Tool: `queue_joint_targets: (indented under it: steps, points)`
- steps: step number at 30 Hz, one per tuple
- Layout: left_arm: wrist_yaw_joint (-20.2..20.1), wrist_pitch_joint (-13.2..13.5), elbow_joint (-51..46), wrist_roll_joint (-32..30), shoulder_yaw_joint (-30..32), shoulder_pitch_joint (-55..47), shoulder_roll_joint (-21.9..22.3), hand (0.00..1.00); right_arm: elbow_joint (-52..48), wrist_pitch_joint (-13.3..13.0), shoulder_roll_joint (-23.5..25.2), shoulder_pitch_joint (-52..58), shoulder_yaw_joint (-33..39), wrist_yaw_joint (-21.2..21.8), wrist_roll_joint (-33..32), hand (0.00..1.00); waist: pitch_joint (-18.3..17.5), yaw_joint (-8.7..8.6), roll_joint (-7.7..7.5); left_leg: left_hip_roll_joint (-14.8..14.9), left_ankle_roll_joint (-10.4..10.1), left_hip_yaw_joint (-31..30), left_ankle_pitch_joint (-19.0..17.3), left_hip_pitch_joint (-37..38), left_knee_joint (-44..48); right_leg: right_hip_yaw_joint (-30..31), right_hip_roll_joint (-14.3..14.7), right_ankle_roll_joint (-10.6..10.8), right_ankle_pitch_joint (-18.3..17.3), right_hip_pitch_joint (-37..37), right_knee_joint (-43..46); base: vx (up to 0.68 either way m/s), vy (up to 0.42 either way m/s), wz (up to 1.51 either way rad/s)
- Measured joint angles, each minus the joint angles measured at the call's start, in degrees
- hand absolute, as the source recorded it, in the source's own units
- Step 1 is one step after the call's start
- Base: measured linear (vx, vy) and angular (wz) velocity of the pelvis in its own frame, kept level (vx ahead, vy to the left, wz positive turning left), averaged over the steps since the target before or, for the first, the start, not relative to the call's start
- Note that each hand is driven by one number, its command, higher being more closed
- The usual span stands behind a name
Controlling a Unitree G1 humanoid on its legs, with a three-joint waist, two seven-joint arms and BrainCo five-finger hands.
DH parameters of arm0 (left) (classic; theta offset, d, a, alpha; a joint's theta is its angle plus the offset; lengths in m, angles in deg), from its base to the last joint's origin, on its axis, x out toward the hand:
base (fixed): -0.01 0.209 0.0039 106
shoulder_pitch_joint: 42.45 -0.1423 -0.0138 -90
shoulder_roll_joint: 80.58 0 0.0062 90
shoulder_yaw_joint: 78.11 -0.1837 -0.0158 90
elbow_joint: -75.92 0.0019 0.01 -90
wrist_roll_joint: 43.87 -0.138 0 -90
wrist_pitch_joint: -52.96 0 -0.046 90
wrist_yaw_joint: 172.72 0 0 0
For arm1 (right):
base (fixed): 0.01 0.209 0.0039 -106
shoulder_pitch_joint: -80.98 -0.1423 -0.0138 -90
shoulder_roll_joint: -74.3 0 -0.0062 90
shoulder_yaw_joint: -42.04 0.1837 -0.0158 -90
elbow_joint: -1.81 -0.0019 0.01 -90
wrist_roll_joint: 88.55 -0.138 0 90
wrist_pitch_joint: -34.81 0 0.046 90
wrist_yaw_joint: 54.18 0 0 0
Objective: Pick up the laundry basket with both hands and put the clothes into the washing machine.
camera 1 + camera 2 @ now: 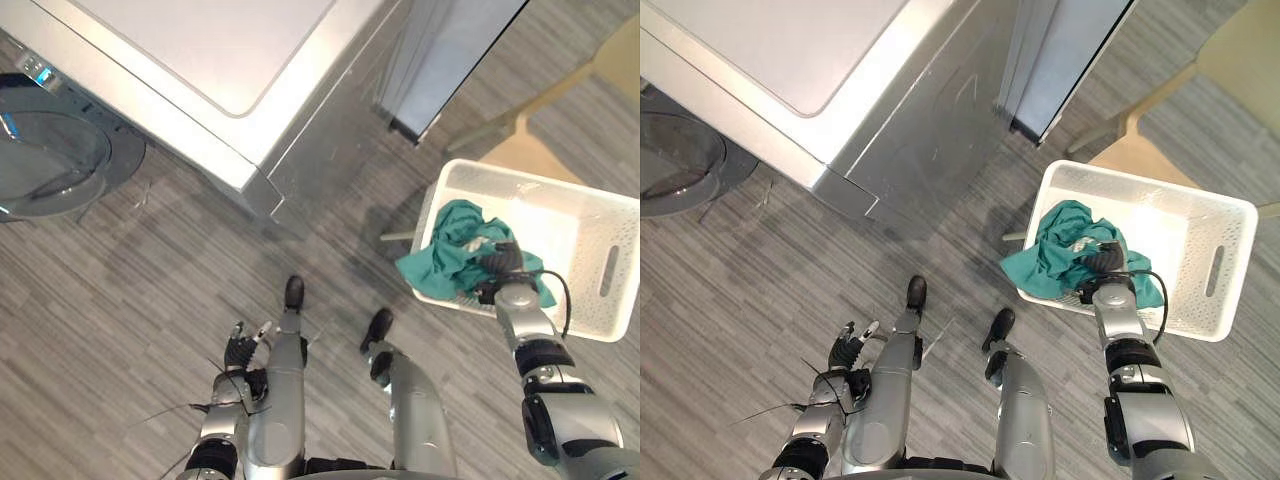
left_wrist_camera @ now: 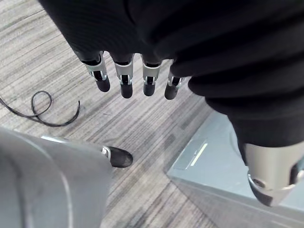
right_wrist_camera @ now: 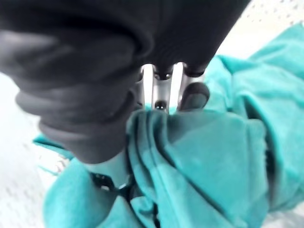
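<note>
A white laundry basket (image 1: 590, 225) stands on a chair at the right, with a teal cloth (image 1: 450, 255) bunched in its near left corner and spilling over the rim. My right hand (image 1: 503, 263) rests on that cloth; in the right wrist view its fingers (image 3: 161, 90) and thumb curl into the teal cloth (image 3: 213, 156). My left hand (image 1: 241, 350) hangs low at the left, away from the basket, and its fingers (image 2: 126, 80) are straight and hold nothing. The washing machine (image 1: 220, 60) stands at the upper left, its round glass door (image 1: 50, 160) swung open.
A light wooden chair (image 1: 540, 135) stands under the basket. A tall grey panel (image 1: 450, 50) rises between the machine and the chair. Grey plank floor lies between me and the machine.
</note>
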Motion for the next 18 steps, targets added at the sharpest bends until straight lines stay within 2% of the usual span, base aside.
queue_joint_targets:
  steps: [2,4,9,11,13,15,17,18]
  points:
    - [-0.25,-0.06,1.12,3.66,0.7,-0.35,-0.27,0.0,-2.99,-0.08,1.33,2.12,3.01,-0.87,-3.19,1.0,-1.05,0.02,-0.7,-0.02,-0.01,0.14,-0.26,1.92,-0.25,-0.01,-0.06,0.45,-0.37,1.87,-0.04,0.0,0.0,0.0]
    - [-0.5,-0.14,2.0,7.09,2.62,-2.62,0.07,0.0,-7.7,-0.09,3.51,6.04,5.19,-1.41,-4.72,1.0,-4.44,-0.03,-1.41,-0.14,0.05,0.75,-0.29,4.35,-1.71,0.12,-0.13,0.51,-0.43,3.87,-0.96,0.02,0.006,-0.01]
    - [-1.29,-0.48,1.66,14.25,8.39,-7.91,0.85,0.0,-19.85,-0.05,6.73,15.17,9.07,-1.88,-5.27,1.0,-11.24,-0.14,-1.24,-0.91,0.27,2.92,-0.07,10.97,-7.3,0.08,-1.24,1.58,-1.32,8.35,-2.25,0.08,0.021,0.05]
    - [-0.83,-0.44,-1.4,17.33,11.27,-9.33,1.02,0.0,-24.54,-0.02,7.51,18.2,10.94,-2.37,-5.25,1.0,-13.03,-0.12,-1.11,-1.5,0.28,2.98,-0.07,13.4,-8.59,-0.27,-1.61,1.84,-1.64,10.58,-2.91,0.11,0.024,0.11]
    - [0.73,0.04,-7.84,21.15,16.34,-11.05,2.36,0.0,-30.63,-0.22,9.27,21.14,13.85,-3.47,-5.26,1.0,-15.79,-0.37,-0.68,-1.94,0.28,2.99,-0.04,15.58,-8.91,-0.61,-2.14,2.05,-1.85,13.16,-3.65,0.16,0.02,0.11]
    - [1.8,0.1,-14.45,22.19,18.36,-12.17,3.05,0.0,-33.71,-0.3,10.19,22.16,14.96,-3.74,-5.27,1.0,-17.18,-0.47,-0.42,-2.33,0.36,3.04,-0.09,16.78,-8.88,-0.66,-2.45,2.37,-2.06,14.56,-4.11,0.11,0.01,0.05]
    - [3.45,0.61,-25.4,20.65,20.39,-12.59,3.3,0.0,-38.75,-1.24,12.03,22.38,14.92,-4.75,-5.41,1.0,-19.03,-1.12,0.59,-2.77,0.9,3.41,-0.54,18.71,-9.03,-0.59,-2.78,2.67,-2.28,16.42,-4.9,0.08,0.014,0.0]
    - [4.09,0.8,-27.89,19.42,20.85,-12.58,3.24,0.0,-40.1,-1.42,12.53,22.38,14.48,-4.8,-5.4,1.0,-19.43,-1.37,0.89,-2.79,0.94,3.67,-0.64,19.27,-9.1,-0.46,-2.77,2.71,-2.25,16.93,-5.23,0.05,0.008,-0.09]
